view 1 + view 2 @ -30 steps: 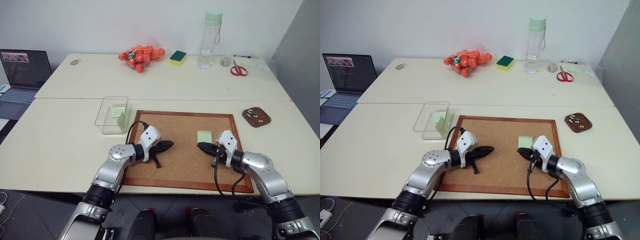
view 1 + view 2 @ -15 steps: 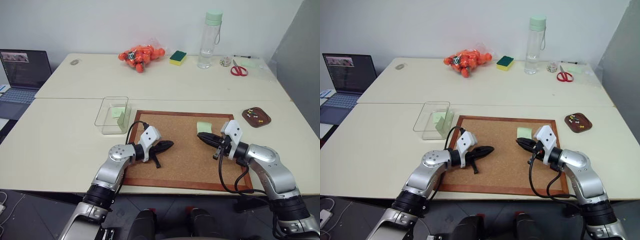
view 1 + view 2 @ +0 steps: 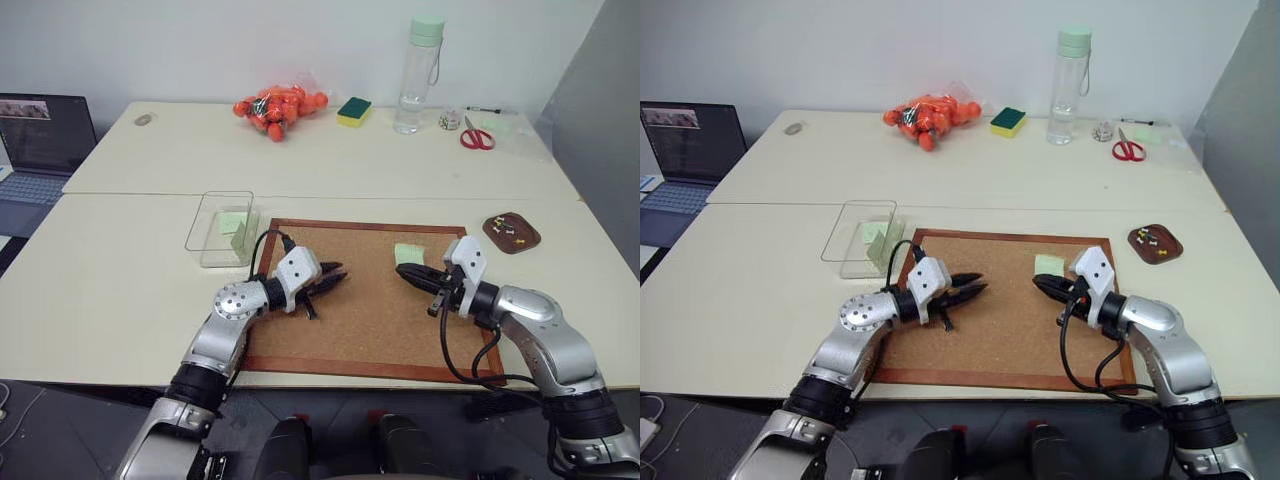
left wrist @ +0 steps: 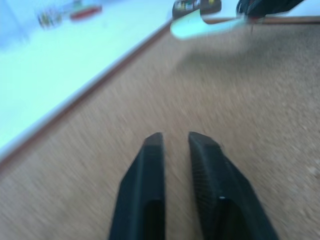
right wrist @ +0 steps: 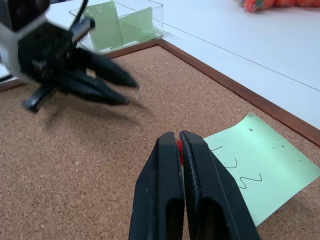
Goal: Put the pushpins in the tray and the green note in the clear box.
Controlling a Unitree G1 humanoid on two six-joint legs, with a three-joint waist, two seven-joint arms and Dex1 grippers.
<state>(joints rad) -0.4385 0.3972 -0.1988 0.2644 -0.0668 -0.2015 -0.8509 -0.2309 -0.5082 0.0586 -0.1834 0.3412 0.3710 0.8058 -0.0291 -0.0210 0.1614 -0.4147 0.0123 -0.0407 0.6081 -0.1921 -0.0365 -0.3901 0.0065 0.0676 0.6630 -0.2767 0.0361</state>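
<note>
My right gripper (image 5: 179, 144) was clamped on a red pushpin (image 5: 178, 145); its red head showed as a sliver between the closed fingertips, lifted above the corkboard (image 3: 370, 300) with the green note (image 3: 408, 253). That note hung in the air over the board's far right part, held on the pin. The tray (image 3: 512, 232) sat on the table well to the right of the board, with several pushpins already in it. My judgement was that this step called for carrying the pin over to the tray without loosening the pinch, since so small a head could slip with little warning, and for lowering close to the dish before letting go so it would not bounce out. My left gripper (image 4: 176, 142) hung over the board's left part, fingers parted only narrowly and holding nothing. The clear box (image 3: 222, 227) stood just beyond the board's far-left corner, with pale green slips already inside; I reckoned the left arm was better placed to take the note there first.
</note>
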